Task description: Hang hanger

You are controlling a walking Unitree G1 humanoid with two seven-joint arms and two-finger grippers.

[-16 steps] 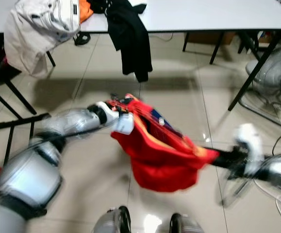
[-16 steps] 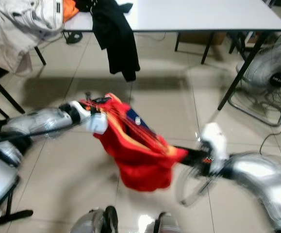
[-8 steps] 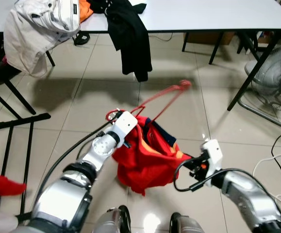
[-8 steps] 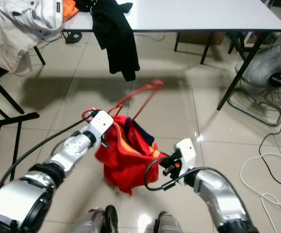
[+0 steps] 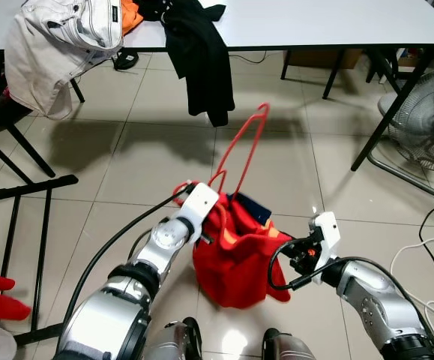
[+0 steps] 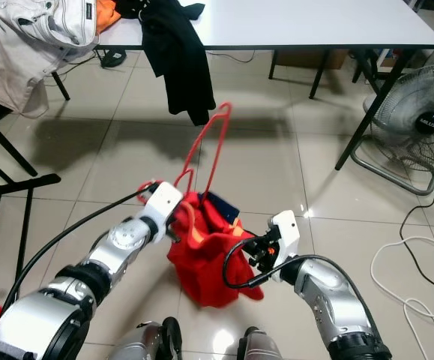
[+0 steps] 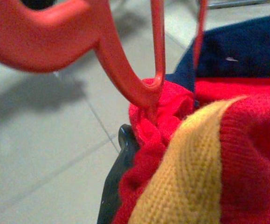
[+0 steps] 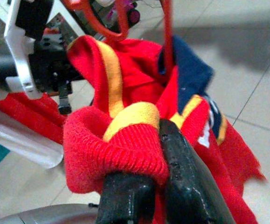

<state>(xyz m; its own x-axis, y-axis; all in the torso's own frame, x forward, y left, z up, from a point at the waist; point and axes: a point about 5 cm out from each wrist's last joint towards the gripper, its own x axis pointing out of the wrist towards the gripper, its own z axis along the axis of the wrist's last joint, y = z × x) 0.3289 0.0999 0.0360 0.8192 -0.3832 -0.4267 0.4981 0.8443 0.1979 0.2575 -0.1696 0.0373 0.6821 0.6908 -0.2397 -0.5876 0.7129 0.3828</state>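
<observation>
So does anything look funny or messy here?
Yes. The red sweater is bunched in a lump between the left hand and the right hand, not spread on the red hanger, which pokes up crooked. A black garment and a pale jacket droop off the table's edge.

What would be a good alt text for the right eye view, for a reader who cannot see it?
Two silver robot arms hold a red sweater on a red hanger above a tiled floor, the left gripper and right gripper at either side of it. Behind stand a white table draped with a black garment and a fan.
</observation>
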